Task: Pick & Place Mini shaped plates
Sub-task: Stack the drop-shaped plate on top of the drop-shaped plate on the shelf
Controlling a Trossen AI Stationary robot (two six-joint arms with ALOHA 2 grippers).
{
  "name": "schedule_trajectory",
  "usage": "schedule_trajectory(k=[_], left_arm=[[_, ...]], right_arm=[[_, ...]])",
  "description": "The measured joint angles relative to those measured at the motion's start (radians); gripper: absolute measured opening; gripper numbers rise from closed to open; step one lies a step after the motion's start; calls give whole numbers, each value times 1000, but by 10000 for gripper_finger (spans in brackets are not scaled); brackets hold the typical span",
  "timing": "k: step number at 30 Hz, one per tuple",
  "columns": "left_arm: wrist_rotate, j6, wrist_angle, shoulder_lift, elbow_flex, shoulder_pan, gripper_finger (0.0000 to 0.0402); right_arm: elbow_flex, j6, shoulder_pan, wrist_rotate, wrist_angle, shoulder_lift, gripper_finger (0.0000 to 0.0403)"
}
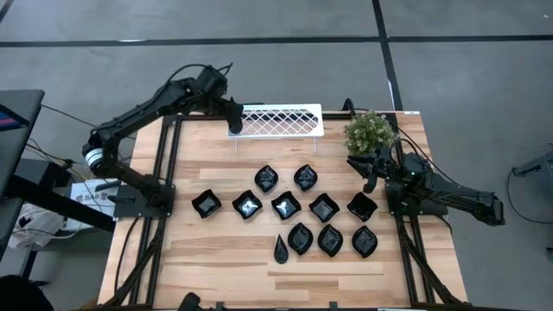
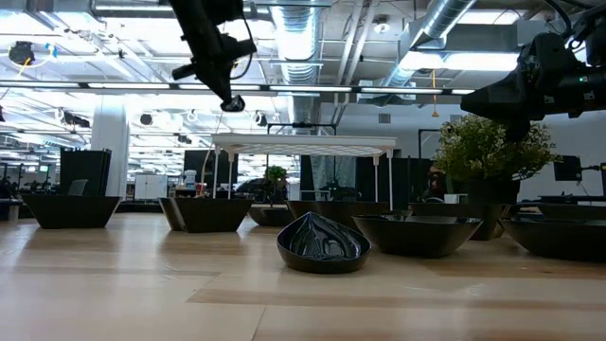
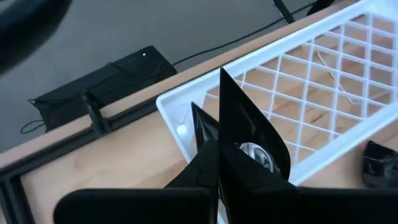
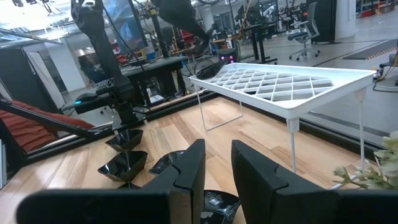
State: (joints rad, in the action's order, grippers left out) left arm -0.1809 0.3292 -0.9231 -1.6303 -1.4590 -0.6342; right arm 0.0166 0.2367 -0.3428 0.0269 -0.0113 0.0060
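Left gripper [image 1: 234, 126] is up at the far side of the light wooden table [image 1: 216, 250], jaws pressed together with a small glossy black plate between them, hanging over the left end of the white lattice tray on thin wire legs [image 1: 281, 120]. The left wrist view shows its dark fingers [image 3: 245, 134] directly above that tray's corner rim; whether they touch it, I cannot tell. That arm reaches in from the table's left edge, elbow high, forearm slanting across to the tray.

Over on the right, the right gripper [image 1: 370, 177] hovers with its jaws partly apart and holding nothing, just beside the small green potted plant [image 1: 370, 131]. Its arm lies low along the table's right edge.

The other small glossy black mini shaped plates [image 1: 285, 206] sit spread across the table's middle in loose rows, squares and leaves, with a slim teardrop plate [image 1: 281, 250] toward the near edge. The nearest square plate [image 1: 361, 206] lies just below the right gripper. Bare wood lies open along the near edge and on the left side.
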Motion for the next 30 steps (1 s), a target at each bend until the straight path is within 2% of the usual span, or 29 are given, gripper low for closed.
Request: schedule_trajectory(k=[8,12,30], left_arm=[[27,-39,16,-81,0,-8,4],[61,-38,15,-87,0,-26,4],[61,-38,5,-88,0,-77,4]], right_arm=[[0,0,0,0,0,0,74],[0,0,0,0,0,0,74],[0,0,0,0,0,0,74]])
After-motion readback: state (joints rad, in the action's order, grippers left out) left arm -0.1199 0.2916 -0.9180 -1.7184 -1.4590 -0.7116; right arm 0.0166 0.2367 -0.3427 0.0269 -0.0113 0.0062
